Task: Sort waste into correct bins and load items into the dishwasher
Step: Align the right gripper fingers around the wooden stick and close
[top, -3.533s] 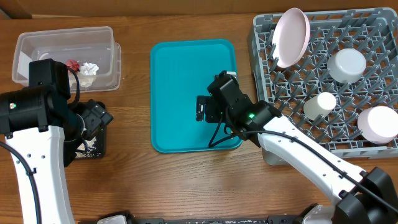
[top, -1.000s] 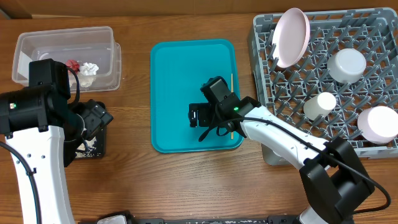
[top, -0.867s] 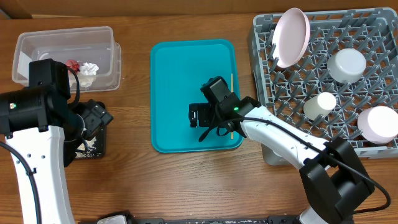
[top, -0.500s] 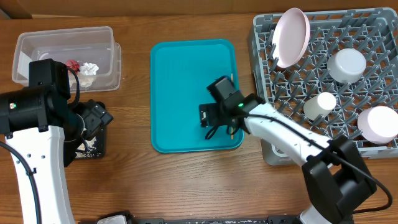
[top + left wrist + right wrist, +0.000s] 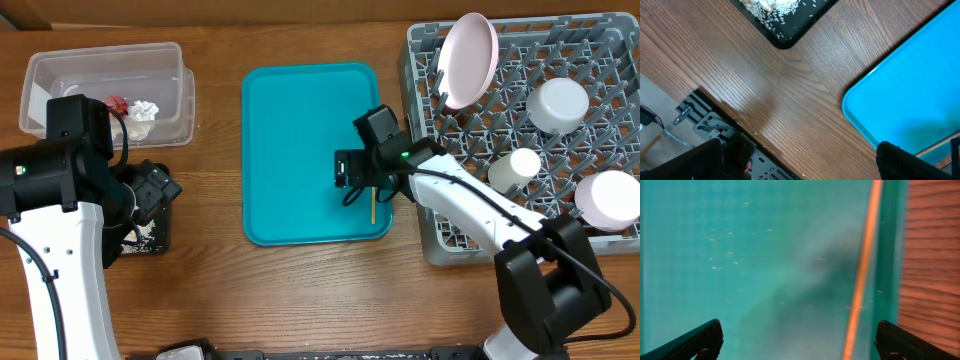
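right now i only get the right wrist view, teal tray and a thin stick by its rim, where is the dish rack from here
observer: The dish rack stands on the table just past the teal tray rim that the stick lies along, on the robot's right.
operator: whats already in it
observer: A plate on edge at its far left corner, a cup, a pale bowl and a pinkish bowl, both upturned.
operator: is the left arm near me
observer: No, the left tool hangs open over the table by the black tray, across the teal tray from you.
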`<state>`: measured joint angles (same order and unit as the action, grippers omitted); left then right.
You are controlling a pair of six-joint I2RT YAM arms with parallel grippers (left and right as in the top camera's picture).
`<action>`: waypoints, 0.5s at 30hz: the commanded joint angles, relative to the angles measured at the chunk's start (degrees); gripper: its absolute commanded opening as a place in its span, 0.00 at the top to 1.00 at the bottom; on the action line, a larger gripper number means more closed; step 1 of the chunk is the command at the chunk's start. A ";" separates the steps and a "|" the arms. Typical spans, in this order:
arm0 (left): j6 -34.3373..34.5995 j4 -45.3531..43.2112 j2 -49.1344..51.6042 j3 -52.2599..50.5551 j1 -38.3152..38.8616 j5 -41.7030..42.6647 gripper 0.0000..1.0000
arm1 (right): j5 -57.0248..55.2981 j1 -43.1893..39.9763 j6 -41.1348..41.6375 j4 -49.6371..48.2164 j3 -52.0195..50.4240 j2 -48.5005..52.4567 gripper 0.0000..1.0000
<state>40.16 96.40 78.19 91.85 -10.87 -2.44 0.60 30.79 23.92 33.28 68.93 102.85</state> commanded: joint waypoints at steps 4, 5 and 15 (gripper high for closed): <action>0.33 -0.02 0.26 -0.11 0.02 -0.96 0.00 | -2.69 1.31 -0.33 -2.29 1.55 4.72 0.02; 0.33 -0.02 0.26 -0.11 0.02 -0.96 0.00 | -2.69 1.31 -0.35 -2.47 1.55 5.29 0.04; 0.33 -0.02 0.26 -0.11 0.02 -0.96 0.00 | -3.50 1.36 -0.37 -2.51 1.55 7.43 0.07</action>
<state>40.16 96.40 78.19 91.85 -10.87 -2.44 -1.74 32.01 23.90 31.05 69.12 110.00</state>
